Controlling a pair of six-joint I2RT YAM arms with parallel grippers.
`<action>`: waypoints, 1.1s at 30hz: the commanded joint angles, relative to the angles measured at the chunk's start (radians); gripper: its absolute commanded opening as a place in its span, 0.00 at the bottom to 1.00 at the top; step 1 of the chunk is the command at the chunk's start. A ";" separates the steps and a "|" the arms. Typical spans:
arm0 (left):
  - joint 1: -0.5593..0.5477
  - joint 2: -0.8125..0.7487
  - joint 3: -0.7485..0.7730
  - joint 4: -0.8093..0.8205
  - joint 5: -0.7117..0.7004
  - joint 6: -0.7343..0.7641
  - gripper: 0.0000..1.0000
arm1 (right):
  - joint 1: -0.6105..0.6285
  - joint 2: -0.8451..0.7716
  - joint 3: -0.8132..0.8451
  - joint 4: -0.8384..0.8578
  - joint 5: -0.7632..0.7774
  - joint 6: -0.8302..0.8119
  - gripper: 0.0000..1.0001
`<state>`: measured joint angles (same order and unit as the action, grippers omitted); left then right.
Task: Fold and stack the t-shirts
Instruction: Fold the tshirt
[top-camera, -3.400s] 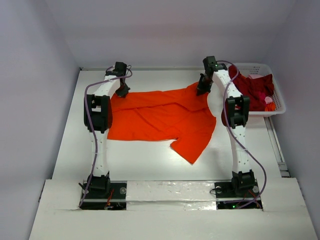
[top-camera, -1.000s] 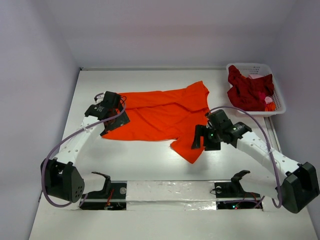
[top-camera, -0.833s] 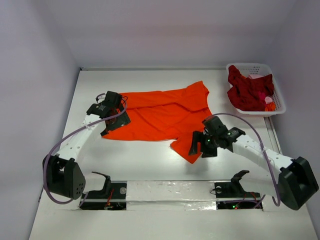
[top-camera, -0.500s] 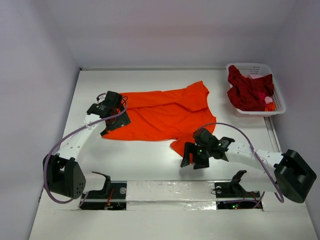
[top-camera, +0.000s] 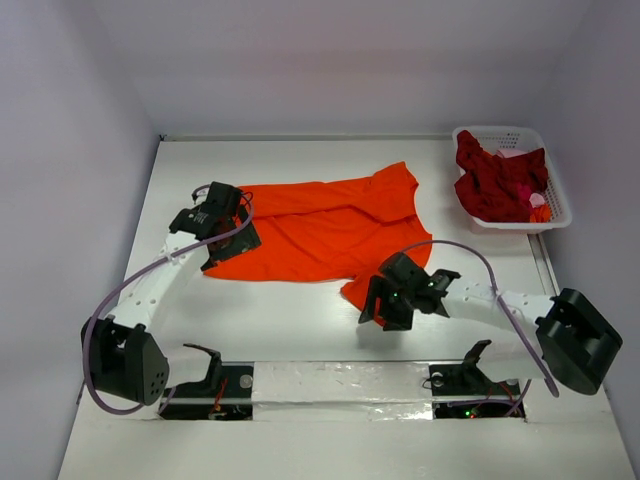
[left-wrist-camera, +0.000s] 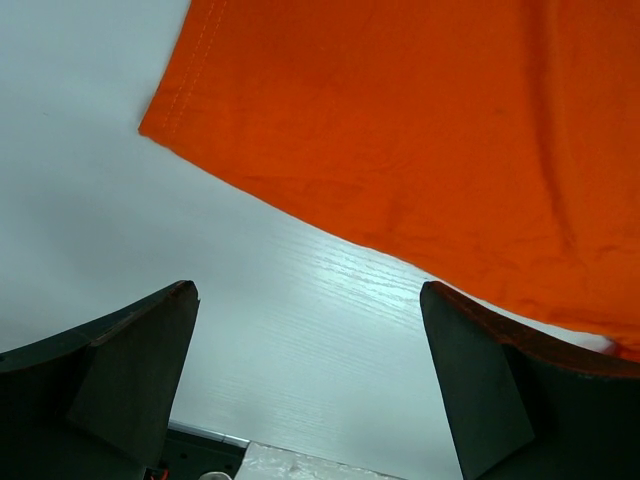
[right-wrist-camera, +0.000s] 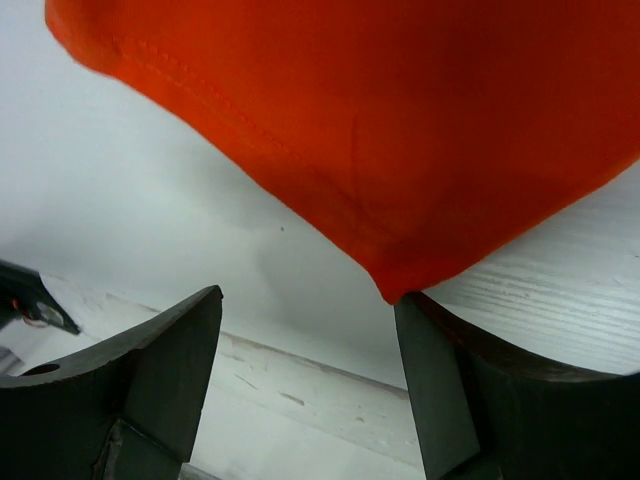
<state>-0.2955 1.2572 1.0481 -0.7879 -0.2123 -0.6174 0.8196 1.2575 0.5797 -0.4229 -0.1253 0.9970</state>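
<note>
**Top view.** An orange shirt (top-camera: 320, 225) lies spread and lightly wrinkled on the middle of the white table (top-camera: 280, 325). One sleeve points towards the near edge on the right. The red shirts (top-camera: 495, 180) are heaped in a white basket (top-camera: 500, 131) at the table's far right corner, well apart from the orange shirt. Both arms reach over the table, the right one low and the left one higher. The left gripper (top-camera: 228, 235) sits at the shirt's near left corner. The right gripper (top-camera: 375, 305) sits at the tip of the near sleeve.

**Left wrist view.** The left gripper (left-wrist-camera: 310, 340) has its jaws spread wide and holds nothing. Bare table shows between the two dark fingers (left-wrist-camera: 120, 380). The shirt's stitched hem runs slantwise just beyond the fingertips, and its corner lies above the left-hand finger.

**Right wrist view.** The right gripper (right-wrist-camera: 305, 330) also stands with its jaws apart and grips nothing. The sleeve's hemmed edge crosses the gap beyond the fingers (right-wrist-camera: 450, 400). Its pointed corner comes down right at the tip of the right-hand finger. Whether cloth and finger touch cannot be told.
</note>
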 joint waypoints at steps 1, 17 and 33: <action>-0.005 -0.041 0.046 -0.020 0.002 0.013 0.92 | 0.007 0.042 0.032 -0.051 0.148 0.043 0.75; -0.005 -0.013 0.070 -0.050 -0.073 -0.002 0.93 | 0.007 -0.058 0.074 -0.244 0.279 0.143 0.67; -0.005 -0.019 0.072 -0.074 -0.116 -0.016 0.92 | 0.007 0.083 0.083 -0.129 0.199 0.075 0.57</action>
<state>-0.2955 1.2484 1.1107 -0.8341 -0.2859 -0.6189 0.8196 1.3216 0.6613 -0.6151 0.0738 1.0836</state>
